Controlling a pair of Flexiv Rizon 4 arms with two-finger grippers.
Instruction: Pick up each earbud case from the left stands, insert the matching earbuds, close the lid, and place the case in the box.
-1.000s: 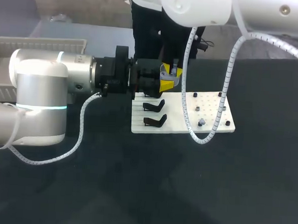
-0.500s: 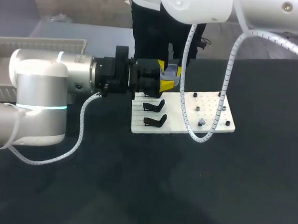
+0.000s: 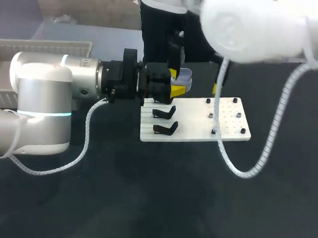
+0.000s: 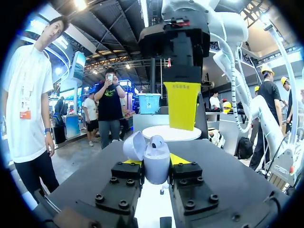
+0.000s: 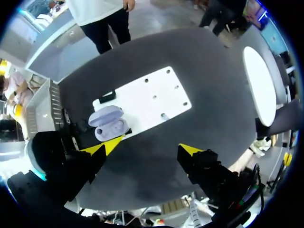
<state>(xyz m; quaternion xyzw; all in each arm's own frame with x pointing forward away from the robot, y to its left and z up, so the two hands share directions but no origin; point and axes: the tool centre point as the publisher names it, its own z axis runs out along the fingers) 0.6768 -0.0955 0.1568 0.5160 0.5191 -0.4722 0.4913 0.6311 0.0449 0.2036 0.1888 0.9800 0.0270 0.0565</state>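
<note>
A lavender earbud case [image 3: 184,77] is clamped between the fingers of my left gripper [image 3: 176,89], above the back of the white board [image 3: 201,124]. In the left wrist view the case [image 4: 156,161] stands upright in that gripper [image 4: 156,166], lid [image 4: 134,145] swung open, with an earbud [image 4: 158,140] seated in it. My right gripper [image 5: 148,147] hangs above the case [image 5: 109,124] with its jaws spread wide and nothing between them. One of its yellow fingers [image 4: 182,104] shows just over the case.
Three black stands [image 3: 165,113] [image 3: 166,129] sit on the board's left part, small pegs [image 3: 210,115] on its right part. A white box [image 3: 45,48] stands at the table's back left. Dark table surrounds the board.
My right gripper has opened wide and lifted off the case, and its arm has swung up and to the right. The left arm has kept still with the case.
</note>
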